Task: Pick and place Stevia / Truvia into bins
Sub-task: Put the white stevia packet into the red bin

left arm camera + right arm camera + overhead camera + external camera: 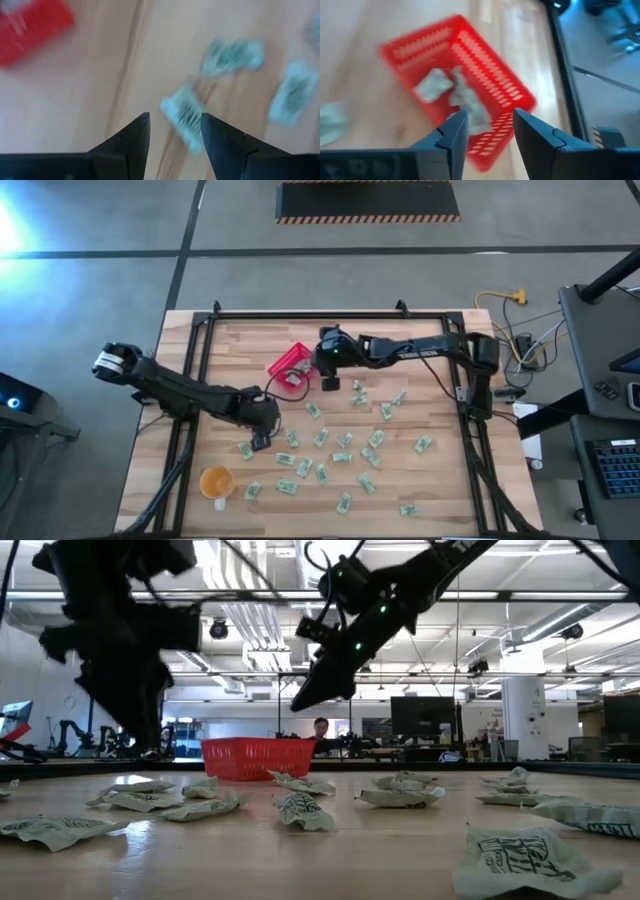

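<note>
The light wooden table (440, 480) carries the small rectangular red plastic basket (289, 365), the reference landmark. The right gripper (487, 131) hangs directly above the basket, fingers apart, nothing between them. The left gripper (172, 135) is near the basket on the side toward the table's front, fingers apart over one packet, not clamped. An orange round cup (216, 481) stands well apart from the basket, toward the front. Pale green and white paper packets (344, 457) lie scattered beside the basket; several lie inside it.
</note>
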